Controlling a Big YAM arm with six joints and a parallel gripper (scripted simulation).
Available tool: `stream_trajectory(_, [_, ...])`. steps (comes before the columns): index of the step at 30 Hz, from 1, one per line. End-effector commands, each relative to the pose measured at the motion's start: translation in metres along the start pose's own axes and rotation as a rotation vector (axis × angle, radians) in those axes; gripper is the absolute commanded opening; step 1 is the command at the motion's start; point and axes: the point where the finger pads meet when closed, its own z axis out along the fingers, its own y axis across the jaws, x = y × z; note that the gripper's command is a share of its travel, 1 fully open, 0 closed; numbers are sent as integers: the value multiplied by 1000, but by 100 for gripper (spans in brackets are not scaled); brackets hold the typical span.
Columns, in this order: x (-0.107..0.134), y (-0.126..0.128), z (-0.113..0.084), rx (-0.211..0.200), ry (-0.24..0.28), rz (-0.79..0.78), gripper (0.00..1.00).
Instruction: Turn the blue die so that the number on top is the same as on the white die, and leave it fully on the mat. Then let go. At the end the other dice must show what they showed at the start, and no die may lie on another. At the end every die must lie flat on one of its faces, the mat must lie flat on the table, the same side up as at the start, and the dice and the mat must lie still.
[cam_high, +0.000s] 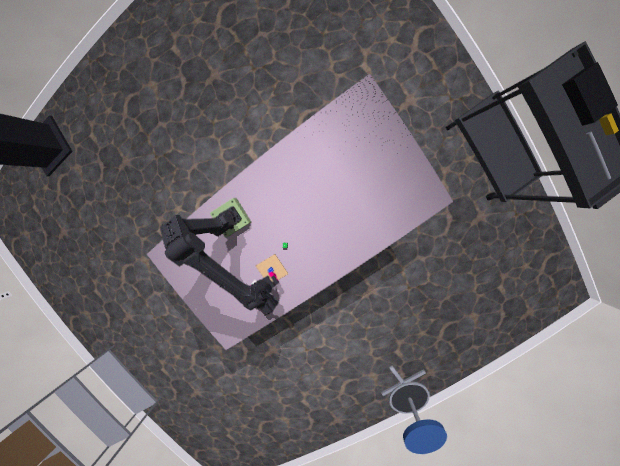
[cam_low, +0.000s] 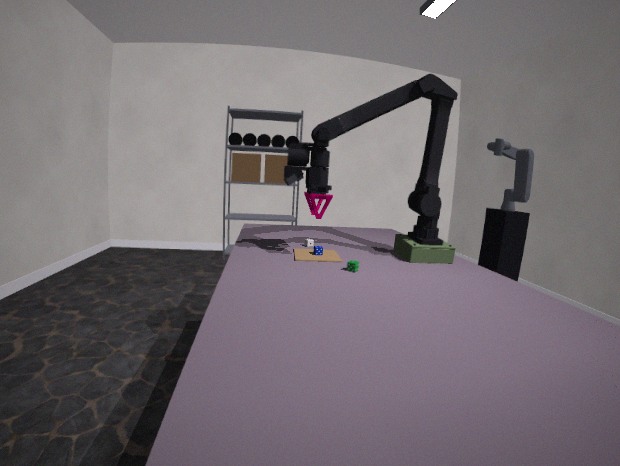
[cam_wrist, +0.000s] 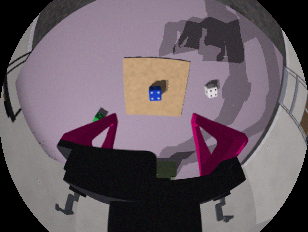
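Long pale-purple bench fills lower right of exterior view. Black six-joint arm arches at centre, magenta-fingered end effector spread wide, empty, hanging well above. Tan square mat mid-frame carries small blue die; small white die just beyond the mat.

Against the far wall behind the table stands a grey shelf rack holding a row of black balls and two brown boxes. Right of the table, a small grey arm sits atop a black pedestal.
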Motion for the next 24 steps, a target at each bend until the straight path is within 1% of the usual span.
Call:
stream_trajectory(1, [-11,0,-14,3,-26,-10,100])
stream_trajectory(5, [-12,0,-16,3,-32,-10,100])
stream_trajectory(6, [-15,0,-19,3,-40,-11,100])
stream_trajectory(8, [-23,0,-33,5,-73,-12,100])
stream_trajectory(13, [-23,-3,-45,5,-74,-9,100])
stream_trajectory(15, [-23,-3,-45,5,-74,-9,100])
stream_trajectory(24, [-20,-4,-83,6,-76,-5,100])
